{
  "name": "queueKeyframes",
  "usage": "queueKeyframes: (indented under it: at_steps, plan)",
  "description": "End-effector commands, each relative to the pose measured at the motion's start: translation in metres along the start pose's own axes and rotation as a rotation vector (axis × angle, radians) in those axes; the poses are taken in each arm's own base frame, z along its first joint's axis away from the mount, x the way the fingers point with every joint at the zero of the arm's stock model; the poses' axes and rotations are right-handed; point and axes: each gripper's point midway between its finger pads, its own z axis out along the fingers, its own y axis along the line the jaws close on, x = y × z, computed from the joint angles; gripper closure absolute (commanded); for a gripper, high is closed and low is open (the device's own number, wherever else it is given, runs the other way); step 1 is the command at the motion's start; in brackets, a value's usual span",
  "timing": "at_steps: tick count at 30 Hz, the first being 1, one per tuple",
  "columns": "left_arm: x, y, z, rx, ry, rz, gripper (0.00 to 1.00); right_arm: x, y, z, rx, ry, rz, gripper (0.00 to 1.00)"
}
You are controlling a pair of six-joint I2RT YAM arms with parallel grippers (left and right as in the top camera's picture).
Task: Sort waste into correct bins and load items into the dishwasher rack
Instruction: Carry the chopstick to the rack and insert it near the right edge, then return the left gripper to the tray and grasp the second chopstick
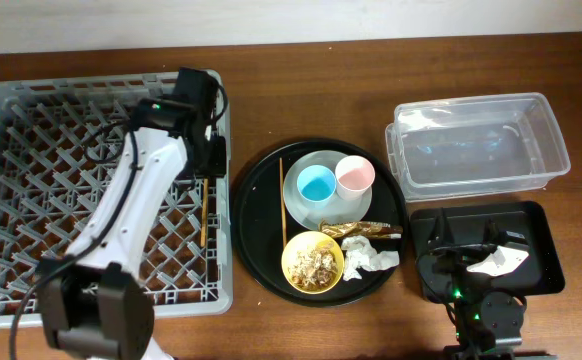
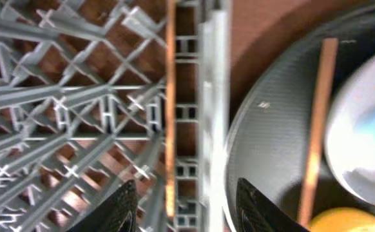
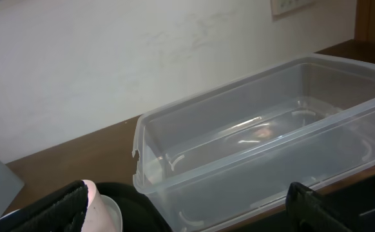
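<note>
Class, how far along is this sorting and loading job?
Done: one chopstick in the rack, one tissue in the black tray. In hand: nothing; left end effector open above it. Left: blue cup, pink cup, plate, bowl with scraps, wrapper, second tissue, second chopstick.

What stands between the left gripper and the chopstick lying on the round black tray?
Only the side wall of the dishwasher rack and the rim of the round black tray lie between the left gripper and that chopstick; nothing else visible does.
</note>
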Motion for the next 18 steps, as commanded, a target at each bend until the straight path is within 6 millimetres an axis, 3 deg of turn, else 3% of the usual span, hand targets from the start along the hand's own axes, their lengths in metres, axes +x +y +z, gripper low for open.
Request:
queueKeyframes:
  at_steps: [1, 3, 8, 14, 18]
  plan:
    - [0.007, -0.041, -0.052, 0.28, -0.043, 0.012, 0.54, 0.002, -0.004, 0.0, 0.017, 0.001, -0.007, 0.01]
    - [0.014, -0.048, -0.057, 0.3, -0.028, 0.023, 0.62, 0.002, -0.004, 0.0, 0.017, 0.001, -0.007, 0.01]
    - [0.038, -0.077, -0.045, 0.278, 0.031, 0.033, 0.64, 0.002, -0.004, 0.0, 0.016, 0.001, -0.007, 0.01]
    - [0.075, -0.115, 0.002, 0.188, 0.041, 0.052, 0.68, 0.002, -0.004, 0.0, 0.016, 0.001, -0.007, 0.01]
    - [0.091, -0.125, 0.036, 0.166, 0.017, 0.058, 0.73, 0.002, -0.004, 0.0, 0.016, 0.001, -0.007, 0.01]
